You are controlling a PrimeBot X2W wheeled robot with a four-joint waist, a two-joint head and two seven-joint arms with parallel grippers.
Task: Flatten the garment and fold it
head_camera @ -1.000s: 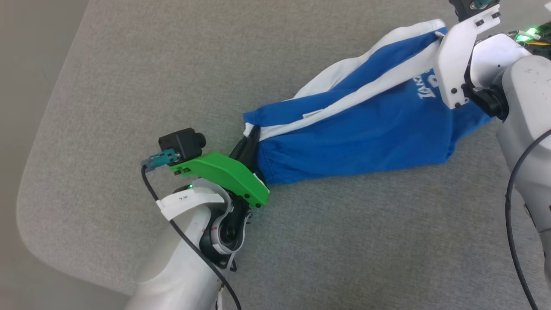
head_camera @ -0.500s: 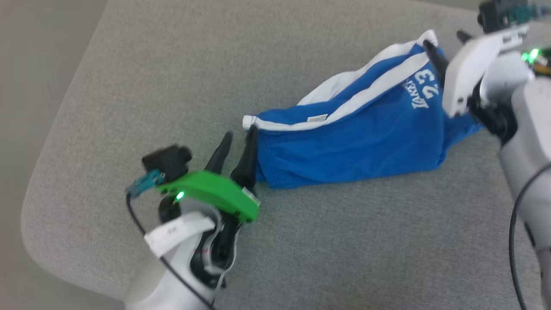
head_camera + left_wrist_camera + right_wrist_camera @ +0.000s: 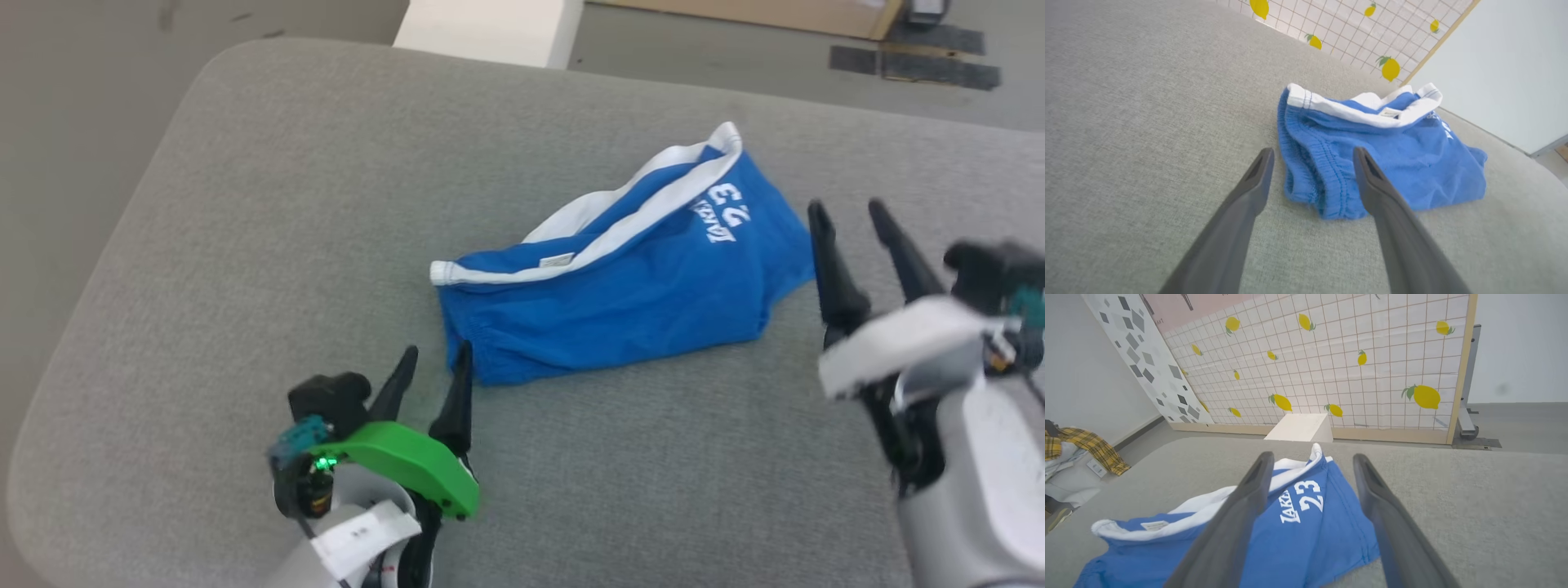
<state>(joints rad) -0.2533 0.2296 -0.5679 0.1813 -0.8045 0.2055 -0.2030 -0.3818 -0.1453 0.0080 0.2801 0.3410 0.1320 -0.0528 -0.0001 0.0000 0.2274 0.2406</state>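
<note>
Robot test lab w/ lemon-print backdrop panel (image 3: 1331, 367), grey padded table (image 3: 245, 204)

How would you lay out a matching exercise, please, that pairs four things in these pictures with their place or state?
Things:
1. garment
2. left end effector
3. right end effector
4. white box

Place or state:
a. open, by the end printed "23"
b. on the floor beyond the cushion
c. lying rumpled on the grey cushion
d. open, by the elastic waistband end

Pairs: 1-c, 2-d, 3-a, 4-b
</note>
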